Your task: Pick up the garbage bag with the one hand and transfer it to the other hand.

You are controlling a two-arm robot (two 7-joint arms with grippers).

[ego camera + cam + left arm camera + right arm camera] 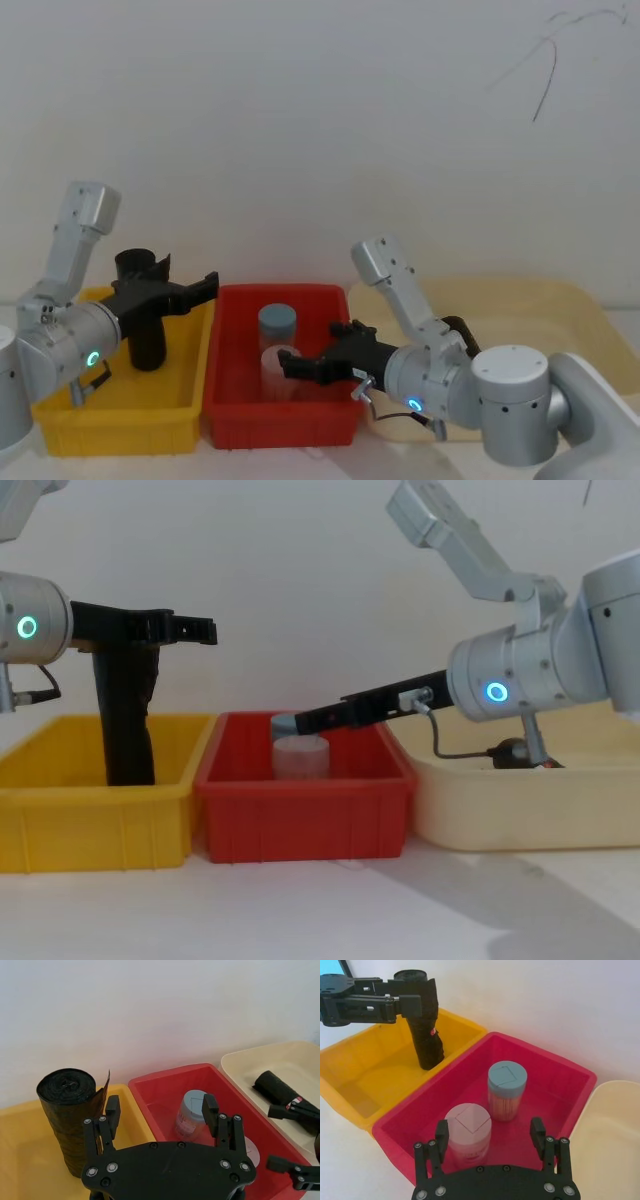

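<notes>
Left pincer spread high over yellow bin rim; right pincer spread low over red bin.

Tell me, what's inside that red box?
Two jars stand in the red box: a blue-lidded jar and a pink-lidded jar. The right hand hovers over the box, hiding part of its floor.

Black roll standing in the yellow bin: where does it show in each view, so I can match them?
Head view: black roll upright in the yellow bin, lower left.
Left wrist view: roll at picture left.
Right wrist view: roll at picture upper left.
Chest view: roll at left, rising above the bin.
Shared landmark: the yellow bin.
</notes>
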